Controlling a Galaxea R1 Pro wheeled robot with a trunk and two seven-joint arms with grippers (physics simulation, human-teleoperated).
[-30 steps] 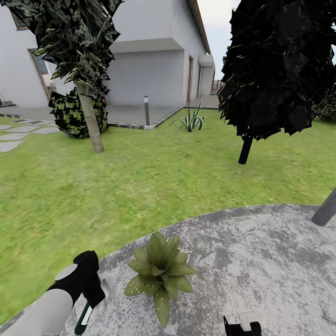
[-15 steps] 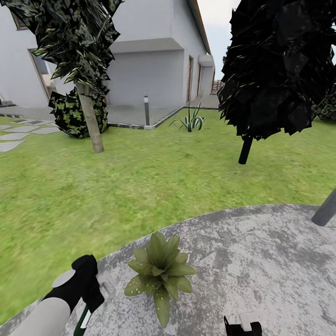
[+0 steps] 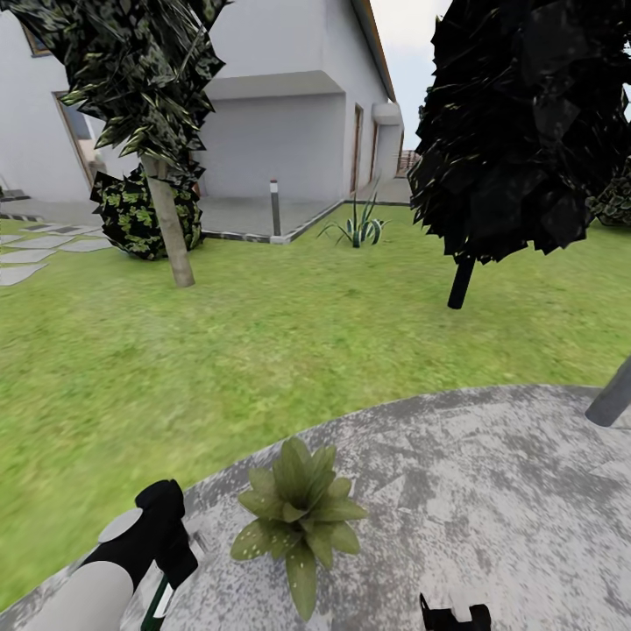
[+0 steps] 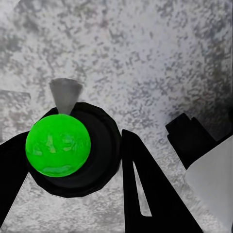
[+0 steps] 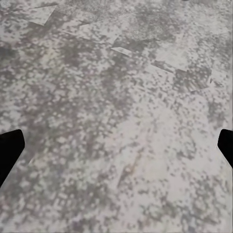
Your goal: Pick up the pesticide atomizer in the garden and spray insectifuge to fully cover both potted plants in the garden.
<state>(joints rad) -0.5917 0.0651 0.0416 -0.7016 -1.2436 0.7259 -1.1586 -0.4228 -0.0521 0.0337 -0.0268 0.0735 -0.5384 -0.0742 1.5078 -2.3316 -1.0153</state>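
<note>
The pesticide atomizer is a slim dark-green bottle with a whitish stripe, hanging from my left gripper at the patio's near-left edge. In the left wrist view its bright-green top sits in a black ring with a grey nozzle, and the black fingers are shut on it. A potted plant with broad light-green speckled leaves stands on the patio just right of that gripper. The spiky darker potted plant is out of view. My right gripper hangs low, open over bare stone.
The round mottled-grey patio borders green lawn. A grey pole rises at the right. Beyond stand a tree trunk, a dark tree, a striped agave, a bollard and a white house.
My left arm has dropped a little with the atomizer. The whole view has shifted slightly, so the plant sits a touch lower in the picture.
</note>
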